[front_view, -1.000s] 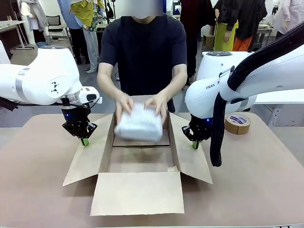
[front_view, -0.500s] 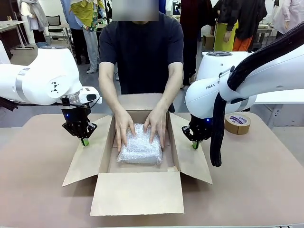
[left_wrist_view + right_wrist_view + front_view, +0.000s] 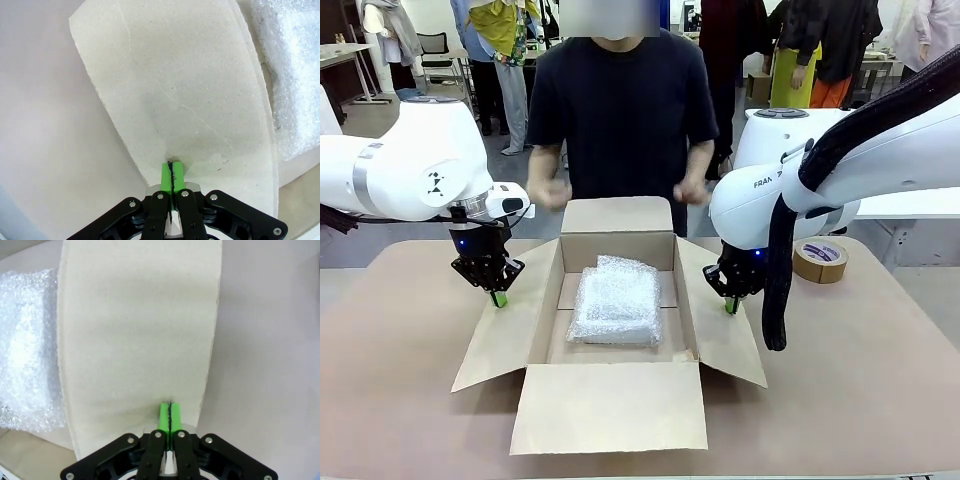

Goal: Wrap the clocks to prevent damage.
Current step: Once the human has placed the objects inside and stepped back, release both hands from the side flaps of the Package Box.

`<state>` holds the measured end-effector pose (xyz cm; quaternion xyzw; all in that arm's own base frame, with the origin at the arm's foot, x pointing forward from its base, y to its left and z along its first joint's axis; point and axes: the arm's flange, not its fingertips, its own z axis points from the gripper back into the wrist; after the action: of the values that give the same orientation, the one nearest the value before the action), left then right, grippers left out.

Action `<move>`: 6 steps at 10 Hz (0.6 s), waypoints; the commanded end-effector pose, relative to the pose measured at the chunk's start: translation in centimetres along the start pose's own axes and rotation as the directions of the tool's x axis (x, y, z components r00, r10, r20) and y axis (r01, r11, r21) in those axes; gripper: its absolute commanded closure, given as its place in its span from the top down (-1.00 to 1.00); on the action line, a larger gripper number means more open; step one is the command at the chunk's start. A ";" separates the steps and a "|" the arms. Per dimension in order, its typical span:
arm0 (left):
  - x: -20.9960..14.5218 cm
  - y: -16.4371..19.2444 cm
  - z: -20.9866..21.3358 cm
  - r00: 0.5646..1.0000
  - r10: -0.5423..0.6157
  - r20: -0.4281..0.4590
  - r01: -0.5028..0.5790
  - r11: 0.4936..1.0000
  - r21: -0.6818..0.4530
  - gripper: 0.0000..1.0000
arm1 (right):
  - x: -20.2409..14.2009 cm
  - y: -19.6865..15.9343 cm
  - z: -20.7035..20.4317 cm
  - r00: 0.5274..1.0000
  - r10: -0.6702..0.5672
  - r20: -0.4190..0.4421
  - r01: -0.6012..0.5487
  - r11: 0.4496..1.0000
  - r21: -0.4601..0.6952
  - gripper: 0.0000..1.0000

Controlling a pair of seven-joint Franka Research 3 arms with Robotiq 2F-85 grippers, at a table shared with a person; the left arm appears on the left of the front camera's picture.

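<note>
Left hand (image 3: pixel 498 298) and right hand (image 3: pixel 731 305) stay shut over box flaps (image 3: pixel 510 320); person's hands (image 3: pixel 552 190) released the bundle (image 3: pixel 617 300).

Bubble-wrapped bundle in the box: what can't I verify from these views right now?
- Contents of the bubble-wrapped bundle: front view, the wrap hides them.
- Bundle's full outline: left wrist view cuts it at the right edge, right wrist view at the left edge.
- Box floor beneath it: front view, the bundle covers it.
- Whether the left hand and right hand touch the flaps: wrist views, green pads cover it.
</note>
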<state>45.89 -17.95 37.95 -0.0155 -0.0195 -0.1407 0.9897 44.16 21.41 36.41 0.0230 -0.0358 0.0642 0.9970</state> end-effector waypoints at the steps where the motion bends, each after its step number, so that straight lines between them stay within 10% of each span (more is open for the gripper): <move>1: -0.1 0.0 0.1 1.000 0.001 0.003 -0.001 1.000 0.000 -0.99 | -0.1 0.1 -0.3 1.000 -0.001 -0.005 0.001 1.000 -0.001 -0.98; 6: 0.0 0.0 0.0 1.000 0.000 0.000 0.000 1.000 0.000 -0.99 | 0.0 0.0 0.0 1.000 0.000 0.000 0.000 1.000 0.000 -0.98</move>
<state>45.89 -17.95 37.95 -0.0155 -0.0195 -0.1407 0.9897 44.16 21.39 36.42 0.0230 -0.0359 0.0640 0.9970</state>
